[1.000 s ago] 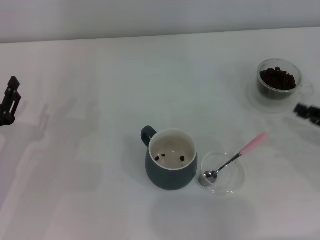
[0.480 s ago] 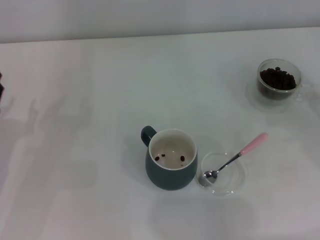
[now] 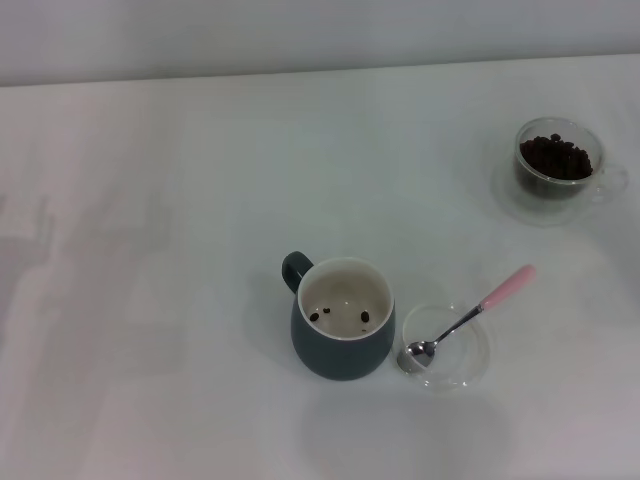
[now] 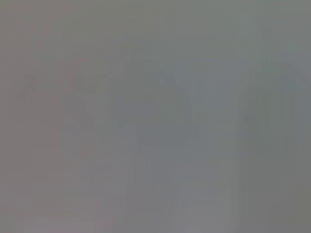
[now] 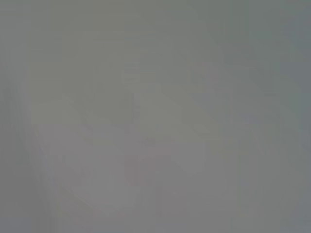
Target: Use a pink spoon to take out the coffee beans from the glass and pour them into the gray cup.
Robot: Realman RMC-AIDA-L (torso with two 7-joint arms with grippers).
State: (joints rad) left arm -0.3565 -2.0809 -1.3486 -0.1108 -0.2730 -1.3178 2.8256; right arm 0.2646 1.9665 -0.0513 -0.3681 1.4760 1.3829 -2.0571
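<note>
One gray cup [image 3: 342, 322] stands upright near the middle of the white table [image 3: 180, 200], its loop handle turned toward the robot's left and away; three coffee beans [image 3: 338, 317] lie loose on its cream inside. Just beside it on the robot's right sits one shallow clear dish [image 3: 447, 347], close to the cup's wall, though whether they touch cannot be told. One pink spoon [image 3: 468, 317] lies slanted across that dish, metal bowl down inside it near the cup, pink handle end reaching out over the dish's far right rim. One glass [image 3: 556, 160] stands well apart at the far right, close to the table's right edge, holding a dark heap of beans. Wide bare table lies on the left side and between the cup and the glass. Neither gripper appears in the head view, and both wrist views show only a plain grey surface, so the state of either hand cannot be told
</note>
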